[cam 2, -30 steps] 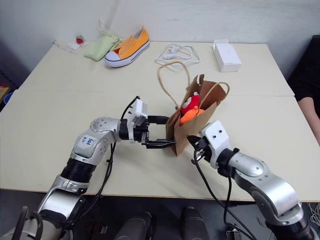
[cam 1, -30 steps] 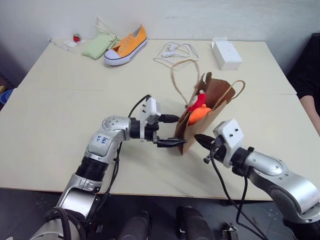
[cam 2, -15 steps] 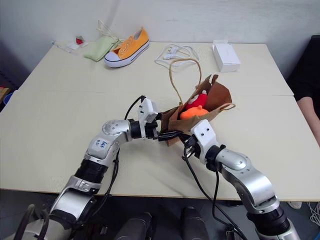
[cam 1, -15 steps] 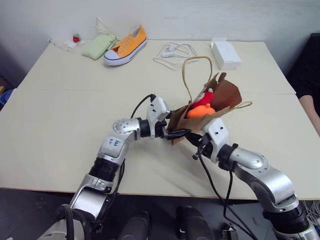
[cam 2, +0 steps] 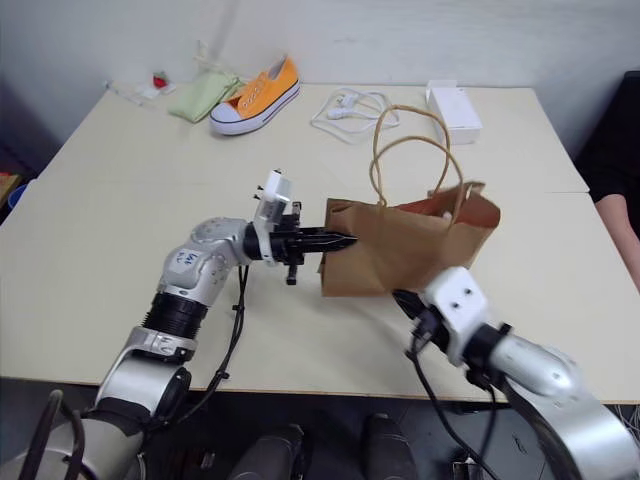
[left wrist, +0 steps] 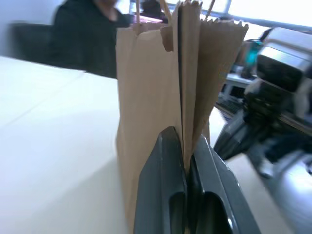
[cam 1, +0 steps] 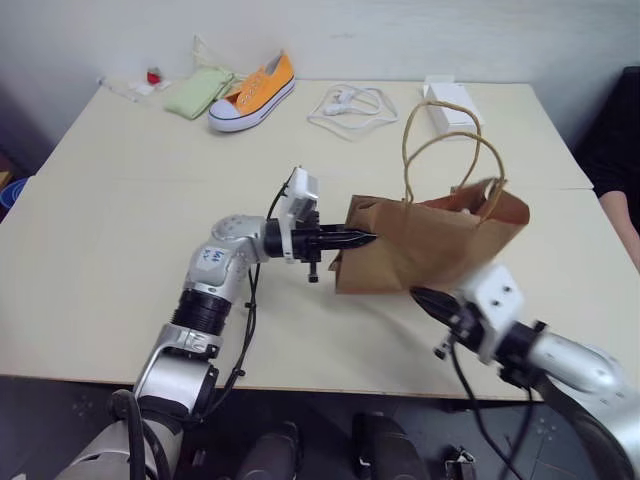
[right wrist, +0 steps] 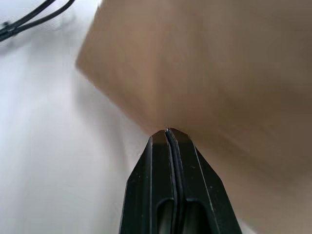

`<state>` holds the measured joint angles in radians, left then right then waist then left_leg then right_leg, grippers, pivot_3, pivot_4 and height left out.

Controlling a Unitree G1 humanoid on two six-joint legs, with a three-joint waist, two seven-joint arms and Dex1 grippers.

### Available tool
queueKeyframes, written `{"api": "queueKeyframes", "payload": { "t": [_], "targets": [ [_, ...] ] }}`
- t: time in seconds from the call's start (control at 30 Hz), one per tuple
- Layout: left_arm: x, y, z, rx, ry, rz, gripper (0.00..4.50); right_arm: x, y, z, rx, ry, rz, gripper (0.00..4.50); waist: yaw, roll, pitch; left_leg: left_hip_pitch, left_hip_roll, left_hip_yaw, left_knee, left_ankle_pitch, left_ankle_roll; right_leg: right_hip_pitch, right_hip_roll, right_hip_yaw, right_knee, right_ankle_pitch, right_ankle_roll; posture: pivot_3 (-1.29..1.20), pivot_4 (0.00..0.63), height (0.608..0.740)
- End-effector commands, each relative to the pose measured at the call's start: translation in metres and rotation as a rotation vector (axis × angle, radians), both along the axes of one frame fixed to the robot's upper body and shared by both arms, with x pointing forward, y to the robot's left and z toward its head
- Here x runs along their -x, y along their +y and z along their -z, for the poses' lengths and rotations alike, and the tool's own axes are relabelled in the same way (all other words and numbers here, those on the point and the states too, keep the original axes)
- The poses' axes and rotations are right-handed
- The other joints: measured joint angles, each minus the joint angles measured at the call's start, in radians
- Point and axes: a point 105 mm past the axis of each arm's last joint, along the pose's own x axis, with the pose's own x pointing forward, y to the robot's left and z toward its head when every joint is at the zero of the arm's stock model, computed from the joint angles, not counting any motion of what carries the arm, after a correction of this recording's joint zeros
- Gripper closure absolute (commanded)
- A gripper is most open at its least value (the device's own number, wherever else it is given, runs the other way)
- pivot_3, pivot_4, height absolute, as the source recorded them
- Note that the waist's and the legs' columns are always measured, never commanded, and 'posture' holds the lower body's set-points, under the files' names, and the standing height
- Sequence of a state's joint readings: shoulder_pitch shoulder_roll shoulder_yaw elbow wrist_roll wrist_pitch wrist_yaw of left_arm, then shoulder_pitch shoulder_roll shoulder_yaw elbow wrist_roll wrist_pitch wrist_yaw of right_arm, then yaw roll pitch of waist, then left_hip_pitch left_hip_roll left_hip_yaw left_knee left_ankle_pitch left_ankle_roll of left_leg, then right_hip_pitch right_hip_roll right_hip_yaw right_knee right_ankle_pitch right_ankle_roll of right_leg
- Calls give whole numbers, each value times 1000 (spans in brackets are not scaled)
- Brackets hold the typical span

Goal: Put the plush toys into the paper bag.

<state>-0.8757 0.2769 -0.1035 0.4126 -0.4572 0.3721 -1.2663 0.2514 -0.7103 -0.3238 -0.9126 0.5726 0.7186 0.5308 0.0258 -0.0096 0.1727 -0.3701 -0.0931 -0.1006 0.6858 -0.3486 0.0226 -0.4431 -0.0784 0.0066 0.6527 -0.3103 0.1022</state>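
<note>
A: How does the paper bag look?

B: Plain brown kraft, creased, standing upright near the middle of the pale table with its mouth up. Two tan cord handles rise in loops above the rim. The top edge is cut in a zigzag, seen close in the left wrist view, and the side panel there is folded inward along a crease.

A: Which way does it run?

B: Its long side lies across the table from the robot's left to its right. The narrow folded end faces the left arm, and the far end sits a little further from the robot.

A: And the plush toys?

B: Just a sliver of red shows inside the mouth near the handles. Which toy that is cannot be told.

A: The grippers?

B: The left gripper points level toward the right, its fingers pinched on the folded end of the bag about halfway up. The right gripper has its fingers pressed together on nothing, pointing at the bag's lower front face, just beside it.

A: Any writing?

B: None on the bag. A small blue mark on the left arm is too small to read.

A: What else is on the table?

B: At the far side, an orange sneaker, a green pouch, a white cable and a white box
</note>
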Motion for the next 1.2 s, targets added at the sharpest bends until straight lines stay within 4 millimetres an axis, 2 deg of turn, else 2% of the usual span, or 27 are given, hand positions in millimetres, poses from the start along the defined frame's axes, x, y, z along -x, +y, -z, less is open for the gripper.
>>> {"api": "queueKeyframes", "payload": {
  "t": [0.03, 0.13, 0.27, 0.37, 0.4, 0.5, 0.57, 0.6, 0.63, 0.77, 0.83, 1.07, 1.13, 1.2],
  "targets": [
    [2, -3, -1, -24, -41, 130, 4468, 44, -20, -24, 79, -4, -46, 4500, 8, 1, 0, 0, 0, 0, 0, 0, 0, 1, 0, -1, 0, 0, 0, 0, 150, 740],
    [-8, -11, 21, -110, -107, 105, 4468, 61, -41, -33, 97, 7, 38, 4500, 8, -4, 0, 5, 0, 0, -1, 0, 1, 7, 1, -1, -1, 0, 1, 0, 150, 740],
    [-16, -6, 40, -168, -123, 67, 4468, 64, -54, -40, 54, -14, 114, 4500, -4, -6, 2, 18, 1, 1, -3, -2, 5, 21, 1, 1, -9, 1, 2, 0, 150, 740],
    [-16, 8, 43, -193, -121, 63, 3830, 62, -61, -40, 35, -5, 124, 4500, -2, -6, 2, 17, 2, 1, -4, -3, 4, 19, 1, 1, -8, 1, 2, 0, 150, 740],
    [-14, 16, 41, -202, -129, 65, 3531, 60, -64, -41, 28, -7, 125, 4325, -2, -6, 2, 17, 2, 1, -4, -2, 4, 18, 1, 1, -7, 1, 2, 0, 150, 740],
    [-12, 44, 33, -248, -163, 33, 2589, 59, -71, -46, 12, 13, 83, 3579, -6, -6, 2, 16, 2, 2, -4, -2, 4, 18, 1, 2, -8, 1, 2, 0, 150, 740],
    [-6, 71, 24, -301, -160, 14, 1891, 59, -79, -52, 18, 30, 48, 2810, -7, -5, 2, 16, 2, 2, -4, -2, 4, 17, 1, 2, -8, 1, 2, 0, 150, 740],
    [-1, 85, 16, -328, -153, 5, 1455, 59, -84, -58, 18, 33, 33, 2323, -4, -5, 2, 16, 2, 2, -4, -3, 4, 17, 1, 2, -8, 1, 2, 0, 150, 740],
    [4, 102, 8, -354, -139, -12, 1237, 59, -91, -66, 10, 37, 17, 2061, -3, -5, 2, 16, 2, 1, -5, -2, 4, 17, 1, 2, -8, 1, 2, 0, 150, 740],
    [23, 143, -27, -405, -83, -90, 0, 61, -109, -95, -24, 80, -69, 633, -1, -5, 3, 15, 2, 0, -4, -3, 4, 17, 1, 2, -9, 1, 1, 0, 150, 740],
    [34, 154, -38, -418, -65, -110, 0, 63, -112, -104, -30, 120, -120, 17, 4, -4, 3, 15, 2, 0, -5, -3, 5, 18, 0, 1, -11, 1, 1, 0, 150, 740],
    [83, 182, -68, -527, -1, -115, 0, 63, -107, -133, -28, 171, -289, 17, 1, -3, 5, 14, 3, -1, -5, -5, 6, 19, 0, 0, -17, 1, 2, 0, 150, 740],
    [85, 182, -77, -511, -15, -120, 0, 55, -108, -133, -14, 155, -299, 17, -1, -3, 5, 14, 3, -1, -5, -5, 6, 19, 0, 0, -17, 1, 1, 0, 150, 740],
    [80, 180, -72, -519, -54, -126, 0, 49, -110, -127, -13, 143, -289, 17, 0, -2, 5, 15, 3, -1, -5, -6, 6, 21, 0, 0, -18, 1, 1, 0, 150, 740]
  ]
}}
